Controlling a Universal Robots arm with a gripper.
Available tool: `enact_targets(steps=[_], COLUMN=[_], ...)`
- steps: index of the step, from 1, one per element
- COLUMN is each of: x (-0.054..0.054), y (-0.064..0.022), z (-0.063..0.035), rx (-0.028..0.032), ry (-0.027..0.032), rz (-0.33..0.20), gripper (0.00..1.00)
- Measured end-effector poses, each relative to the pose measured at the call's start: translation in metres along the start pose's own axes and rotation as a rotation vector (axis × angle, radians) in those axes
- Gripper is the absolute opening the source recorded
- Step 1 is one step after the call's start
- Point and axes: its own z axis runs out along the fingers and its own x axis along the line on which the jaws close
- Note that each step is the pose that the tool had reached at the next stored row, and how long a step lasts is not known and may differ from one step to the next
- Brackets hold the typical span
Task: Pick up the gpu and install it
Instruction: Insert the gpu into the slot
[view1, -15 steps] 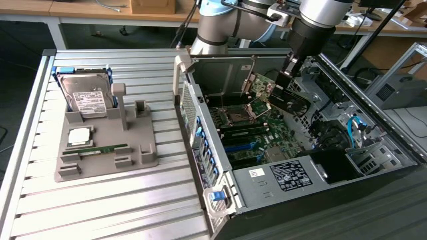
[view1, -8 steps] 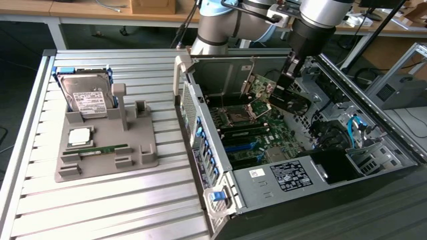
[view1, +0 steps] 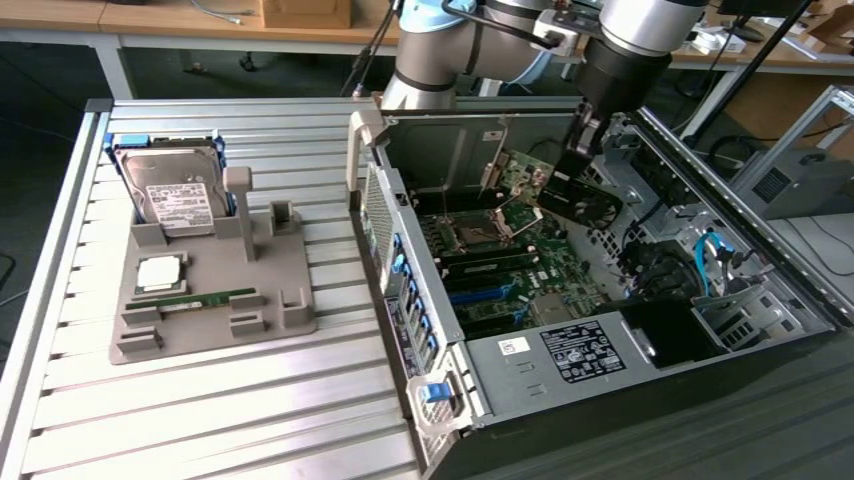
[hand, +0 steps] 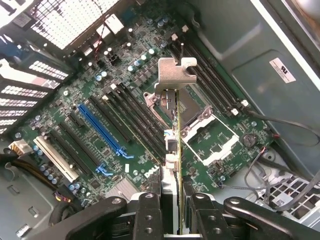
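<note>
Above the motherboard (hand: 65, 100), 1 gripper (hand: 176, 202) clamps 1 gpu (hand: 175, 75) edge-on, while 1 hard drive (view1: 174, 195) stands outside.

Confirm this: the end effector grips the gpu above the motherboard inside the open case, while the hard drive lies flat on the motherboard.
Wrong on the hard drive: the exterior view shows it standing in the grey holder on the table, outside the case. The end effector does grip the gpu above the motherboard inside the open case.
</note>
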Motion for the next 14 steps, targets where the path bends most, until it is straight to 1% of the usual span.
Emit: enact_targets(steps=[8, 10, 14], x=[0.0000, 0.0000, 0.0000], y=[0.0000, 0.0000, 0.0000], z=[0.0000, 0.0000, 0.0000], rx=[-0.0012, -0.0019, -0.0026], ry=[0.0006, 0.0008, 0.0011], rz=[-0.045, -0.069, -0.097], gripper=[0.27, 0.27, 0.27])
